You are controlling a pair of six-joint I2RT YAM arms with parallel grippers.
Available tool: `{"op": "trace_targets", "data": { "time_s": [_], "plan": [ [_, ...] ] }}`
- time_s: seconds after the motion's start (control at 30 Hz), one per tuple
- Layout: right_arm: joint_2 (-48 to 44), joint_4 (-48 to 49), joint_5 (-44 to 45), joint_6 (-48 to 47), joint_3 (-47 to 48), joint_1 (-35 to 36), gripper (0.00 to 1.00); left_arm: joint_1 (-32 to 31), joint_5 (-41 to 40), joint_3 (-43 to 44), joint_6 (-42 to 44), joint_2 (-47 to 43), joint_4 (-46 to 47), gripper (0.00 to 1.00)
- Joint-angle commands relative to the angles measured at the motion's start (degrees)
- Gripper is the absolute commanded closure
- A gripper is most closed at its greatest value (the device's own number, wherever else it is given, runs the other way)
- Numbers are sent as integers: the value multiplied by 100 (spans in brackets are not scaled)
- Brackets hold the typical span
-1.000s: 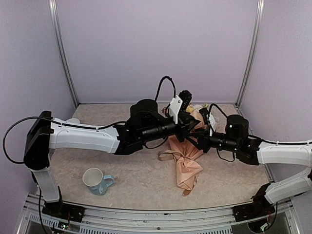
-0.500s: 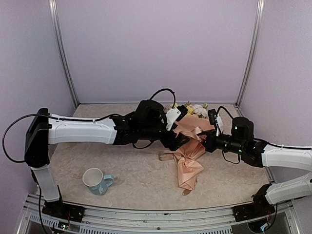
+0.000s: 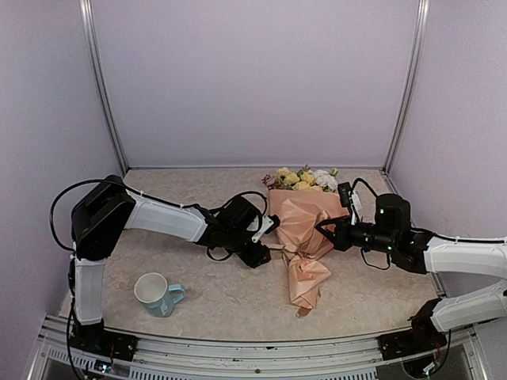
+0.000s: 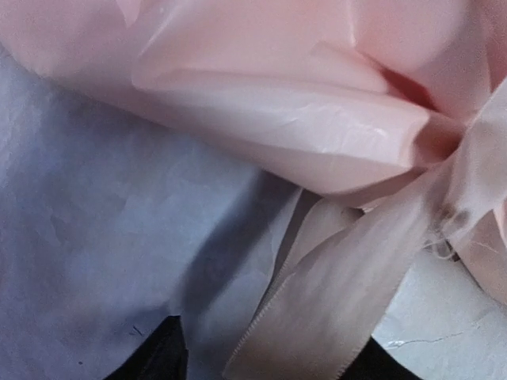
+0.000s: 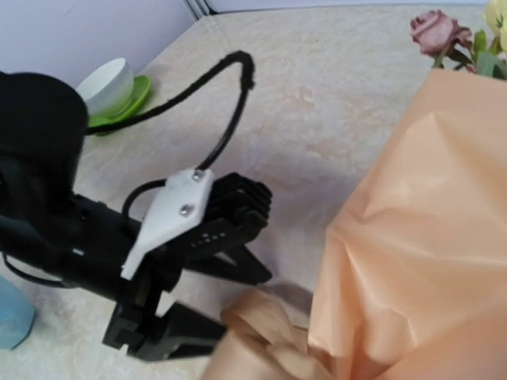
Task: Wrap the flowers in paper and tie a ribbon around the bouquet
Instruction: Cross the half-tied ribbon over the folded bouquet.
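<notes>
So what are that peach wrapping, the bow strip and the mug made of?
The paper looks like thin glossy wrapping paper: it holds sharp creases. The ribbon seems to be satin fabric: soft sheen, woven edge, a few frayed threads. The mug is probably glazed ceramic, though it is too small to be sure.

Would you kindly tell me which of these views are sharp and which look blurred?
Top external: evenly lit and sharp, only soft shadows on the table. Left wrist: too close, so the paper and ribbon look soft. Right wrist: the left hand is crisp, while the ribbon at the bottom edge blurs.
</notes>
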Motion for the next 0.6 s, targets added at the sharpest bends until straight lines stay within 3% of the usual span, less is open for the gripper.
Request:
{"op": "trace_targets", "data": {
  "time_s": [0.0,0.03,0.1,0.13,0.23,0.33,0.57],
  "plan": [
    [-161,-80,64,71,-126,-57,100,-2,-111,201,101,20,-136,49],
    [-209,-115,85,69,-137,-57,100,-2,-126,122,119,-28,-87,59],
    [-273,-221,118,71,-112,-57,100,-2,-193,-24,130,-153,32,91],
    [-292,-324,128,34,-67,-57,98,-2,-232,-107,120,-237,110,100],
    [-399,-877,397,-82,140,-65,95,-26,24,-444,138,-599,495,100],
    [-613,-1836,1278,-61,387,-95,84,-107,156,-614,163,-884,691,100],
    [-1126,-3512,2875,492,596,-532,91,-452,438,-572,447,-1205,429,100]
  ]
}}
